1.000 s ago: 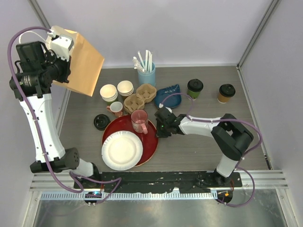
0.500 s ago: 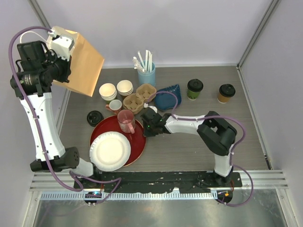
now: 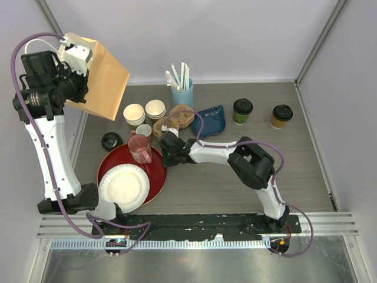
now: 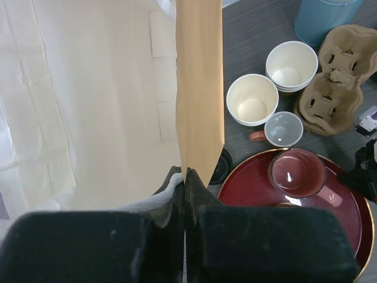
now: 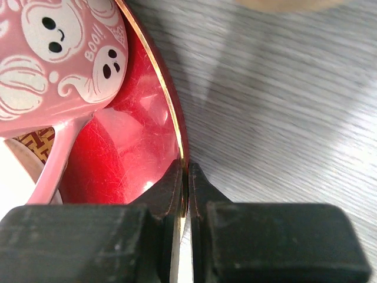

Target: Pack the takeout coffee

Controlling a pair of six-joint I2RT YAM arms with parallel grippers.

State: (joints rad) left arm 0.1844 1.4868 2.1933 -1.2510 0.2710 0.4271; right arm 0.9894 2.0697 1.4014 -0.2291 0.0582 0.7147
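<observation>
Right gripper [image 5: 187, 177]: jaws pinched on the gold-edged rim of the red tray [image 5: 138, 153], fingertips nearly meeting across the thin lip. The tray carries a pink mug [image 3: 140, 148] and a white paper plate [image 3: 123, 187] and sits toward the table's [image 3: 235, 188] near-left corner. I read this as clearing room, not yet packing. To do it well I'd slide the tray flat and slow, without lifting the rim, so the mug stays upright and the plate stays put. Left gripper [image 4: 185, 177]: clamped on the paper bag [image 4: 199, 88], held high over the far-left corner. The takeout coffee, a green-sided cup [image 3: 242, 110] and a kraft-brown cup [image 3: 281, 116], stands untouched near the far-right corner, well apart from both grippers.
</observation>
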